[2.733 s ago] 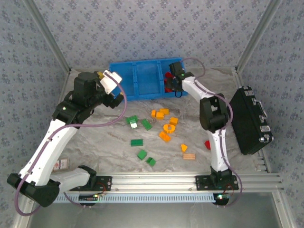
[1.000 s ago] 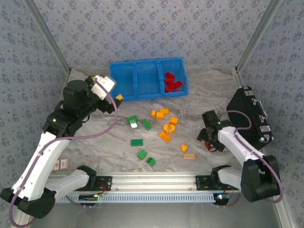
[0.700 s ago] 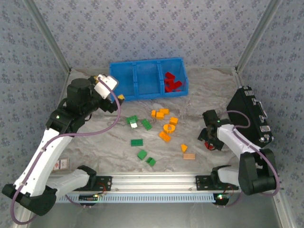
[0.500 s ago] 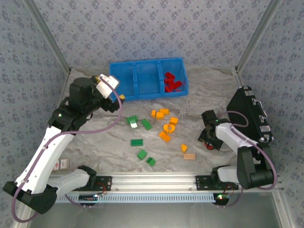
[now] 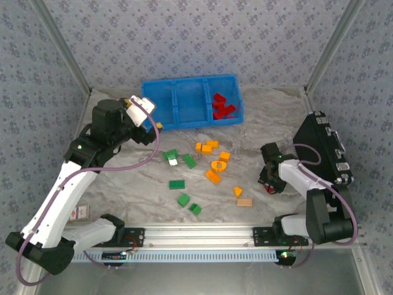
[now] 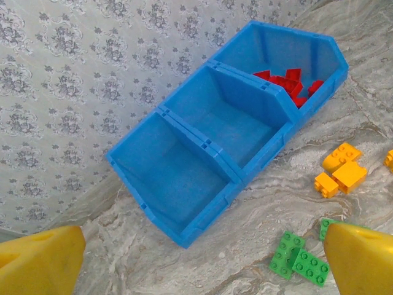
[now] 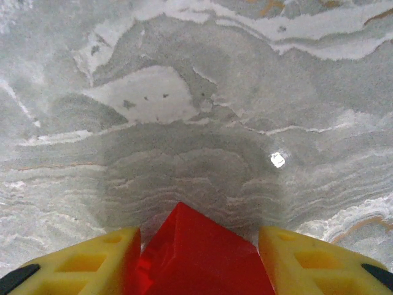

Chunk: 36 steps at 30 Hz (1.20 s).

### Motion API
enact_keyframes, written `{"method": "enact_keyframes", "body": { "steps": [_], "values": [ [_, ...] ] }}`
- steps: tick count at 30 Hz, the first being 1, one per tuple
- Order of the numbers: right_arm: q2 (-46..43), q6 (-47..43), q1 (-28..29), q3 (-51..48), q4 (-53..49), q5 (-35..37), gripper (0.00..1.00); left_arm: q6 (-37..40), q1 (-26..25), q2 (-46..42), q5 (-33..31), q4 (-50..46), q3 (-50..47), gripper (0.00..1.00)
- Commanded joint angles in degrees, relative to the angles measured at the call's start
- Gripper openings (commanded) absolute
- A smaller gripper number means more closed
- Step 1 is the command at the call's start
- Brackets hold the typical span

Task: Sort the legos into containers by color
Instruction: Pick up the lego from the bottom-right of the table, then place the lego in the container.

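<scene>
Your right gripper [image 7: 198, 233] is low over the grey marbled worktop [image 5: 135, 178], close to its right edge and near the black hard case [image 5: 322, 153]. Its yellow fingers [image 7: 92, 261] press against both sides of a single red plastic brick [image 7: 196, 255], pinching it. From above you see that brick as a red spot just under the gripper.

Your left gripper [image 5: 156, 125] hangs over the far left part of the worktop, just in front of the left end of the bright blue rectangular plastic bin [image 5: 187, 123]. In the left wrist view its two yellow fingers sit at the bottom corners, spread wide apart.

The bin stands along the far edge of the worktop, its three compartments side by side. A heap of red bricks [image 5: 222, 107] lies in the right compartment. The middle and left compartments show bare blue floors.

Loose orange-yellow bricks [image 5: 209, 146] lie around the middle of the worktop, with the orange ring-shaped brick [image 5: 218, 165] among them. The green bricks [image 5: 175, 157] are scattered to their left and toward the near edge. A small tan striped wooden block [image 5: 244, 201] lies toward the near edge, just beside an orange wedge-shaped brick [image 5: 237, 191].
</scene>
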Motion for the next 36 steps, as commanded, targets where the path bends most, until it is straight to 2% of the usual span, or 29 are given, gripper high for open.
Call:
{"method": "enact_keyframes", "body": {
  "steps": [1, 7, 11, 20, 24, 30, 36],
  "values": [
    [-0.4, -0.5, 0.0, 2.1, -1.1, 0.9, 0.41, 1.1, 0.1, 0.3, -0.7, 0.1, 1.9, 1.00],
    [1.7, -3.2, 0.9, 10.6, -1.7, 2.0, 0.40, 1.1, 0.2, 1.0, -1.1, 0.0, 2.3, 1.00],
    [6.8, -8.4, 1.5, 22.0, -1.8, 3.0, 0.40, 1.5, 0.3, 1.6, -1.4, 0.3, 1.7, 1.00],
    [25.2, -18.5, 6.0, 48.9, 6.5, 0.8, 0.40, -0.1, 2.3, 5.9, -2.6, 1.6, 3.6, 1.00],
    [35.3, -21.0, 7.5, 60.9, 6.4, -0.3, 0.40, -0.1, 3.0, 7.3, -2.5, 1.6, 3.8, 1.00],
    [47.4, -21.6, 8.4, 74.1, 5.9, -2.9, 0.40, 0.0, 4.5, 8.6, -1.9, 1.8, 3.8, 1.00],
    [55.3, -22.2, 9.1, 84.1, 3.2, -4.4, 0.41, 0.1, 5.3, 11.0, -1.3, 1.0, 5.2, 1.00]
  ]
}}
